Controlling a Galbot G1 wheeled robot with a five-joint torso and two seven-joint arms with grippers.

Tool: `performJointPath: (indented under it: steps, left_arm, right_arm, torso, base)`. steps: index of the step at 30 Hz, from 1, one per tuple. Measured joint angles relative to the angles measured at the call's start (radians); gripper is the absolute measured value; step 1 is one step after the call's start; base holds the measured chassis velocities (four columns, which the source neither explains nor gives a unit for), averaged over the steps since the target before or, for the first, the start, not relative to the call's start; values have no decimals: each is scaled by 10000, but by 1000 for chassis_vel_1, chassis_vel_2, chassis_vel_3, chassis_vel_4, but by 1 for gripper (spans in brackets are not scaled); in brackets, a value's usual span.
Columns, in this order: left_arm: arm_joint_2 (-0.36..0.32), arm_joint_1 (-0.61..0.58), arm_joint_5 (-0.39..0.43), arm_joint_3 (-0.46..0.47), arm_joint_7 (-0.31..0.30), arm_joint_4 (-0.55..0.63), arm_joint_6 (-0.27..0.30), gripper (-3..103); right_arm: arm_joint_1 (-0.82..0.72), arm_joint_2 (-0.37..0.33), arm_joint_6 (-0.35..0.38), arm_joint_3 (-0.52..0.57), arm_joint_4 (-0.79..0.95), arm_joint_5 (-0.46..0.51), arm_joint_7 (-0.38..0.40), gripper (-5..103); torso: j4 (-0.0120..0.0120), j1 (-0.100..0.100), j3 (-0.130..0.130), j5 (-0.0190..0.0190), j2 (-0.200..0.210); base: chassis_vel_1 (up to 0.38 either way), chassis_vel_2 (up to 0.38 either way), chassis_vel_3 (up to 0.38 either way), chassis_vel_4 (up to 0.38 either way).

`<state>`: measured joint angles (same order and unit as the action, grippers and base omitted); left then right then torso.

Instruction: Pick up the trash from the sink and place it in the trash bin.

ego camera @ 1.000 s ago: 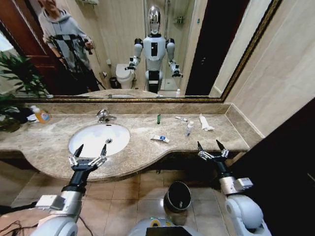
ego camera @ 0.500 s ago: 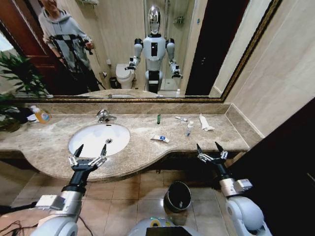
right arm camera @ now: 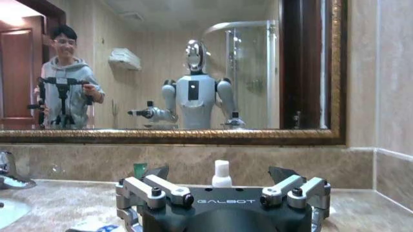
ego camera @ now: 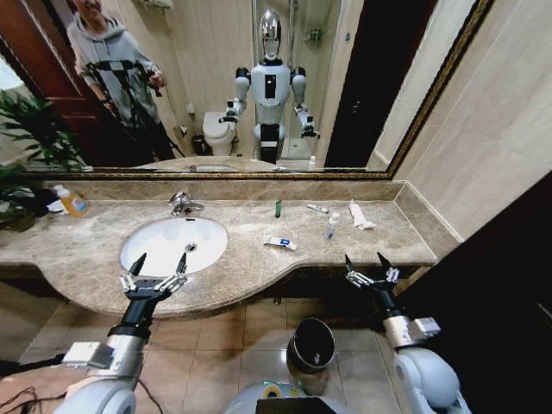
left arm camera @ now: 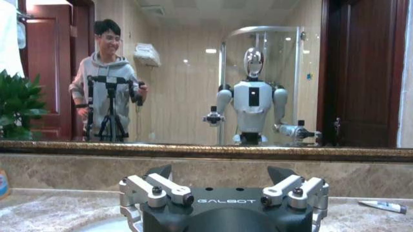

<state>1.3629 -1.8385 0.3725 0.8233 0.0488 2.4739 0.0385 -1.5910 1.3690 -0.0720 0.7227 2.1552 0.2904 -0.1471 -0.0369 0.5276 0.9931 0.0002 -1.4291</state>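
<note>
1. Head view: the left gripper (ego camera: 158,265) hangs above the front edge of the brown marble countertop (ego camera: 86,250), just in front of the white sink (ego camera: 172,244), its two dark fingers spread wide and grasping nothing.
2. Head view: the right gripper (ego camera: 368,263) is beyond the counter's front right corner, out over the floor, fingers likewise released and empty.
3. Head view: the trash lies on the counter to the right of the sink, not in the basin. A flat white-blue packet (ego camera: 279,243) lies nearest the front edge; a small white bottle (ego camera: 332,225) stands upright behind it; a white tube (ego camera: 358,215) lies toward the back right corner; a thin wrapped stick (ego camera: 318,209) lies near the back wall; a tiny green bottle (ego camera: 278,208) stands upright by the back edge.
4. Head view: the black trash bin (ego camera: 311,343) stands on the tiled floor below the counter's front edge, between the two arms, with a small pale thing inside it. An orange soap bottle (ego camera: 72,202) sits at the far left back of the counter; a chrome faucet (ego camera: 183,203) stands behind the sink.
5. Left wrist view: the left gripper (left arm camera: 224,175) is open over the counter, facing the mirror; the stick (left arm camera: 383,206) lies off to one side.
6. Right wrist view: the right gripper (right arm camera: 219,175) is open, with the white bottle (right arm camera: 222,174) and green bottle (right arm camera: 140,169) standing beyond it and the faucet (right arm camera: 11,176) at the edge.
</note>
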Motion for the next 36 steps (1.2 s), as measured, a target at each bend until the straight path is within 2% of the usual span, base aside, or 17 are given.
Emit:
performJointPath:
  steps: [7, 11, 26, 36]
  left_arm:
    - [0, 0, 0, 0, 1, 0, 0, 100]
    - [0, 0, 0, 0, 0, 0, 0, 100]
    - [0, 0, 0, 0, 0, 0, 0, 100]
    - [0, 0, 0, 0, 1, 0, 0, 100]
  right_arm:
    - [1037, -504, 412, -233, -780, 297, 80, 100]
    - [1844, -790, 678, -901, -1648, 331, 328, 100]
    - [3702, -1257, 816, -1784, -3411, 128, 782, 100]
    - [5368, -1321, 842, -2857, -5002, -14, 988, 100]
  torso:
    - [1, 0, 0, -3, 0]
    - [-1, 1, 1, -1, 1]
    - [2, 0, 0, -2, 0]
    - [0, 0, 0, -1, 1]
  base:
    - [0, 0, 0, 0]
    - [0, 0, 0, 0]
    - [0, 0, 0, 0]
    - [0, 0, 0, 0]
